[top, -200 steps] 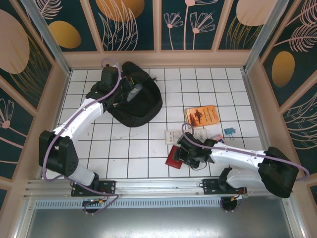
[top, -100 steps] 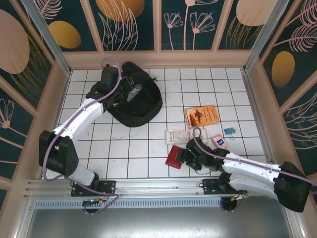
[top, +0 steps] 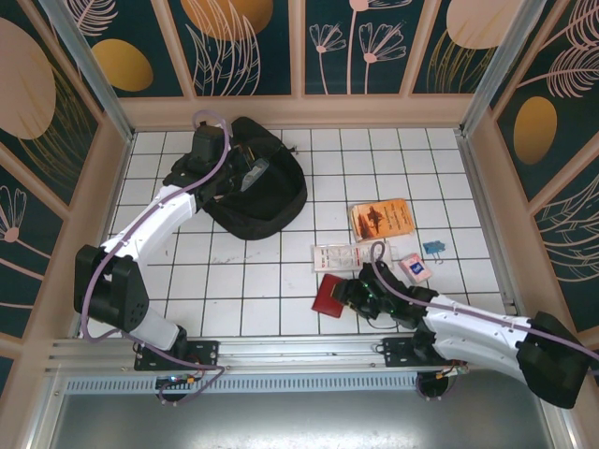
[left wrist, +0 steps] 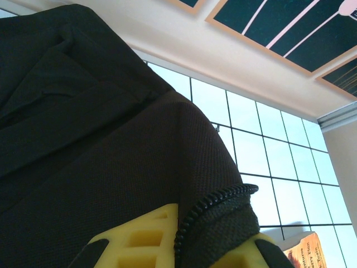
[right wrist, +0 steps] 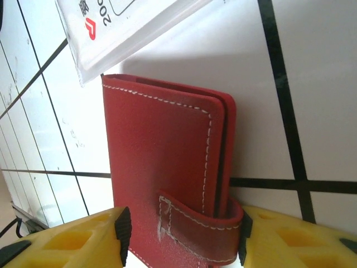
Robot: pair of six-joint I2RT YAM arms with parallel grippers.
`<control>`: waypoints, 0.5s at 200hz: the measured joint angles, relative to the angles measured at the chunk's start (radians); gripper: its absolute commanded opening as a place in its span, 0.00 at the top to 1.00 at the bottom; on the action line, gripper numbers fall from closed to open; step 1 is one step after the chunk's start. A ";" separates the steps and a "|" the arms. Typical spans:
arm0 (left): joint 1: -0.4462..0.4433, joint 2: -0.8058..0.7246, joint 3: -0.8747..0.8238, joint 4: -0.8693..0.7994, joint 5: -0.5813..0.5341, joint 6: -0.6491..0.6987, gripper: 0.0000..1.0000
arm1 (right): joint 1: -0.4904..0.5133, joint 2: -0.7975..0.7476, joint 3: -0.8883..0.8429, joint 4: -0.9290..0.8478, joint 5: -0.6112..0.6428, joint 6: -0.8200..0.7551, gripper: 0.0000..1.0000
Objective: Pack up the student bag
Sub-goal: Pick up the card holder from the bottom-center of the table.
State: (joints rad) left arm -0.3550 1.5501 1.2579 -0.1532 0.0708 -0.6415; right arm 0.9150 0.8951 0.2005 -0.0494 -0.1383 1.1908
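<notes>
Now your right pincer (top: 351,297) straddles the red wallet (top: 329,297) by the tabletop's near edge. The jaws are narrower than a second ago; whether they bite yet, I cannot tell. Your left pincer (left wrist: 195,245) stays pinched on the student bag (top: 267,196), far-left. Next: clamp, lift, carry to the bag.

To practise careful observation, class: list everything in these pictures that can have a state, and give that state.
bag: lying on the table, zip edge pinched.
left gripper: shut on bag.
right gripper: jaws either side of wallet; grip unclear.
wallet: closed, strap fastened, flat on table.
book: closed, lying flat.
</notes>
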 measured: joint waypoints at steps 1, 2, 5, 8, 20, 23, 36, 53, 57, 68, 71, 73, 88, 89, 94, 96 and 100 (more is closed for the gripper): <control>0.000 0.000 0.000 0.000 0.000 0.000 1.00 | 0.000 0.002 0.000 0.002 0.000 0.000 0.48; 0.000 0.000 0.000 0.000 0.000 0.000 1.00 | 0.000 0.003 0.000 0.003 0.000 0.000 0.48; 0.000 0.000 0.000 0.000 0.000 0.000 1.00 | 0.000 0.011 0.000 0.009 -0.001 -0.002 0.49; 0.000 0.001 -0.001 0.000 0.000 0.000 1.00 | 0.000 0.017 0.000 0.015 -0.002 -0.003 0.50; 0.000 0.002 -0.001 0.000 0.000 0.000 1.00 | -0.002 0.042 0.006 0.024 -0.004 -0.008 0.56; 0.000 0.002 -0.001 0.000 0.000 0.000 1.00 | -0.003 0.049 0.008 0.027 -0.005 -0.008 0.57; 0.000 0.002 -0.001 0.000 0.000 0.000 1.00 | -0.005 0.082 0.020 0.031 -0.010 -0.013 0.65; 0.000 0.002 -0.001 0.000 0.000 0.000 1.00 | -0.006 0.114 0.035 0.042 -0.013 -0.026 0.72; 0.000 0.002 -0.001 0.000 0.000 0.000 1.00 | -0.006 0.119 0.040 0.044 -0.014 -0.029 0.74; 0.000 0.002 -0.001 0.000 0.000 0.000 1.00 | -0.006 0.124 0.049 0.044 -0.013 -0.033 0.80; 0.000 0.002 -0.001 0.000 0.000 0.000 1.00 | -0.006 0.123 0.051 0.043 -0.014 -0.039 0.81; 0.000 0.002 -0.001 0.000 0.000 0.000 1.00 | -0.006 0.123 0.054 0.040 -0.011 -0.039 0.81; 0.000 0.002 -0.001 0.000 0.000 0.000 1.00 | -0.006 0.121 0.073 0.019 -0.010 -0.045 0.81; 0.000 0.002 -0.001 0.000 0.000 0.000 1.00 | -0.006 0.121 0.074 0.016 -0.010 -0.045 0.81; 0.000 0.002 -0.001 0.000 0.000 0.000 1.00 | -0.008 0.118 0.082 0.004 -0.009 -0.051 0.82; 0.000 0.002 -0.001 0.000 0.000 0.000 1.00 | -0.008 0.117 0.087 -0.003 -0.009 -0.052 0.82; 0.000 0.002 -0.001 0.000 0.000 0.000 1.00 | -0.011 0.112 0.095 -0.016 -0.008 -0.056 0.82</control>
State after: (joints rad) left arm -0.3550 1.5524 1.2572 -0.1532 0.0708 -0.6415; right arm 0.9043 1.0069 0.2951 -0.0658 -0.1467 1.1343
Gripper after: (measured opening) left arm 0.089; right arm 0.186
